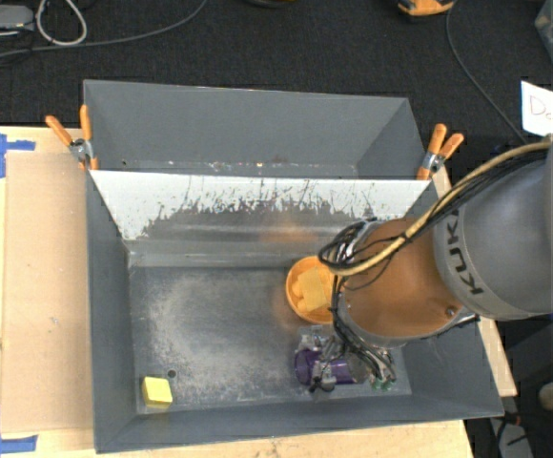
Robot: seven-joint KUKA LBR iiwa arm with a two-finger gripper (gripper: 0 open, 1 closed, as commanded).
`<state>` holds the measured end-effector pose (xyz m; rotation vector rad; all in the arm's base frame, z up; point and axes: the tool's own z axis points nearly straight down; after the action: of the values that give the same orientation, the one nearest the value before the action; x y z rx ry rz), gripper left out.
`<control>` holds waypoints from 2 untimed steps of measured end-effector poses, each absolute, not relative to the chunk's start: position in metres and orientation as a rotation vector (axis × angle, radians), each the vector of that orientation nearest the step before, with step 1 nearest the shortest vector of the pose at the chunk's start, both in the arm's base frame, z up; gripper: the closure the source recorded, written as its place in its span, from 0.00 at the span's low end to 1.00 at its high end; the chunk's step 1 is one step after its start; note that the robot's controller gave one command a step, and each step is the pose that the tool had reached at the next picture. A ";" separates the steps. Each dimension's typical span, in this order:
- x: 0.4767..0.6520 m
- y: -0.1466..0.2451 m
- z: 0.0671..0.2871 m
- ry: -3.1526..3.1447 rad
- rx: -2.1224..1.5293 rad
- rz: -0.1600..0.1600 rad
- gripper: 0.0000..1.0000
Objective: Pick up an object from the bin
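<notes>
My gripper [341, 368] is low over the bin floor at the front right, mostly hidden under the arm's orange cover. A small purple thing [309, 364] lies right against its left side, touching it or partly under it. An orange-yellow round cup-like thing [304, 289] rests on the floor just behind the purple thing, its right part hidden by the cover.
A small yellow block [157, 390] lies alone in the front left corner of the bin. The arm and its cables reach in from the right and cover the right part of the floor.
</notes>
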<state>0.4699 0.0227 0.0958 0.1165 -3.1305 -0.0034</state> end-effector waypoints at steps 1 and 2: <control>0.471 0.023 0.127 -3.135 0.116 -0.003 1.00; 0.471 0.023 0.139 -3.136 0.116 -0.004 1.00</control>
<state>0.4714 0.0233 0.1394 0.1158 -3.1359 -0.0035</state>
